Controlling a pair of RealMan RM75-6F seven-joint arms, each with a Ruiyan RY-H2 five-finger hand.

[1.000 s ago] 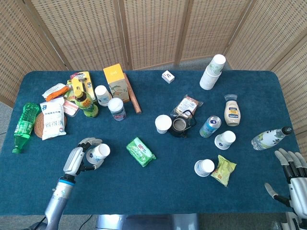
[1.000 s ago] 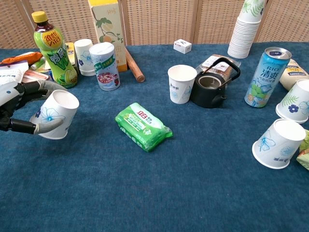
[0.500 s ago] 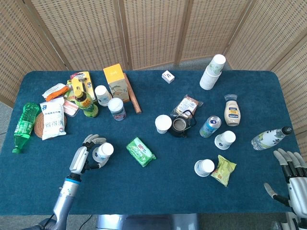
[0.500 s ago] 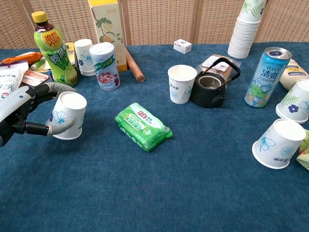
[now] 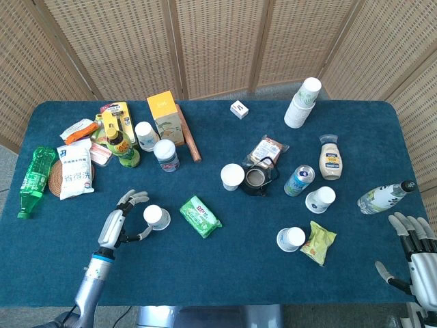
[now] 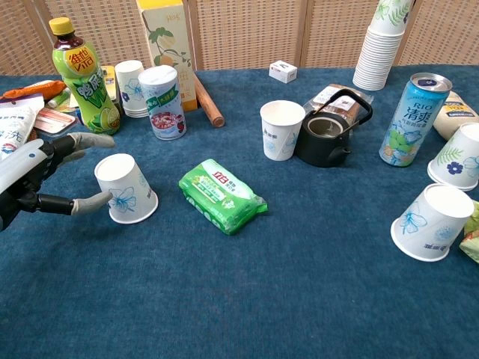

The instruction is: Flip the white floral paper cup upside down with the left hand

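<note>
The white floral paper cup stands on the blue cloth with its base up and its wide rim down, leaning slightly. My left hand is just to its left with fingers spread; the thumb tip lies at the cup's side, and the other fingers are off it. The hand holds nothing. My right hand hovers above the table's near right corner, fingers apart and empty; only the head view shows it.
A green wipes packet lies right of the cup. Behind it stand a green tea bottle, a small can and stacked cups. Further right are an upright cup, a black kettle and an upside-down cup.
The left hand lowered the cup from tilted base-up in its grasp to base-up on the cloth, shifted it right, and spread its fingers off it. The right hand stayed still.
</note>
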